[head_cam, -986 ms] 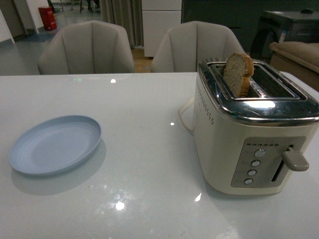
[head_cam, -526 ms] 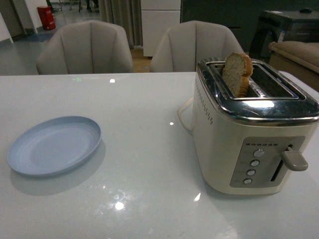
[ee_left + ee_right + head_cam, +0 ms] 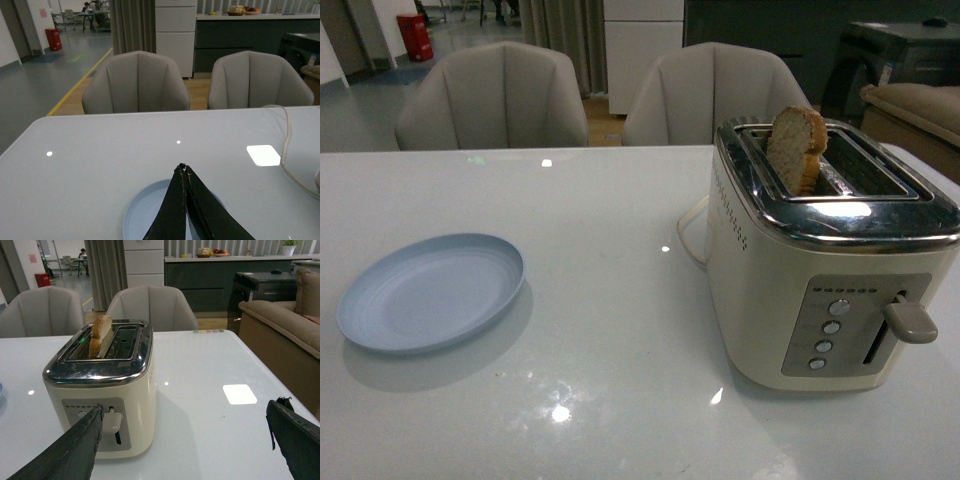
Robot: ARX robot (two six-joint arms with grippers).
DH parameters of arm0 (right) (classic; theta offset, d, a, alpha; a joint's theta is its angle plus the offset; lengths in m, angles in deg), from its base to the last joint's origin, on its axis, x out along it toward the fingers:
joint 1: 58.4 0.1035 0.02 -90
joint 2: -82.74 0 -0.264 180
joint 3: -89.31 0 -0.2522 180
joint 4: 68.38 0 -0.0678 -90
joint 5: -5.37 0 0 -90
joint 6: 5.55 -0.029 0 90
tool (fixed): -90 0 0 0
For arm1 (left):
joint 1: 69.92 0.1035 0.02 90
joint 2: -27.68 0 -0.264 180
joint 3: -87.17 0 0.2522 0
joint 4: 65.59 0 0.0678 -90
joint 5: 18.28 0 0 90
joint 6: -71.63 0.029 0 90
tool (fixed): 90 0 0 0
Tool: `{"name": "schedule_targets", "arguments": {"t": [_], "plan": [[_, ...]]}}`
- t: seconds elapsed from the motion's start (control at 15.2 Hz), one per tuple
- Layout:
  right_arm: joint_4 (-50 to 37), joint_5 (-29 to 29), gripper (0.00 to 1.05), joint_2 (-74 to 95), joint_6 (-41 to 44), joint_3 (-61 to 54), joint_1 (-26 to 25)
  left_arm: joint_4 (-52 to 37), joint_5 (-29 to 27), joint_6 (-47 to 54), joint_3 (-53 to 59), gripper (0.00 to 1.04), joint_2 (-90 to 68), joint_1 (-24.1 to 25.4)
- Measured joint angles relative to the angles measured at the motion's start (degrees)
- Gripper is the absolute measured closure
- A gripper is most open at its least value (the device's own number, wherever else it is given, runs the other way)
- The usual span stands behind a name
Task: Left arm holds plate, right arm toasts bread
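The pale blue plate (image 3: 428,292) lies flat on the white table at the front left; no arm shows in the front view. In the left wrist view my left gripper (image 3: 183,167) is shut and empty, its black wedge tip above the plate (image 3: 145,215). The bread (image 3: 796,148) stands upright in the left slot of the cream toaster (image 3: 820,260), its rounded top poking out. In the right wrist view my right gripper (image 3: 186,412) is open wide and empty, one finger (image 3: 80,440) in front of the toaster's lever (image 3: 113,421). The bread (image 3: 100,335) shows there too.
The toaster's lever (image 3: 912,322) is up and its white cord (image 3: 690,232) loops behind it. Two grey chairs (image 3: 492,98) stand behind the table. A sofa (image 3: 285,325) stands beyond the table's right edge.
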Motion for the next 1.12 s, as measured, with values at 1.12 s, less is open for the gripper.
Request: {"name": "schedule_targets", "arguments": {"t": [1.12], "plan": [[0.00,0.00,0.06,0.00,0.00,0.00,0.00,13.11,-4.74,0.04,20.13,1.03,32.79,-4.70]]}}
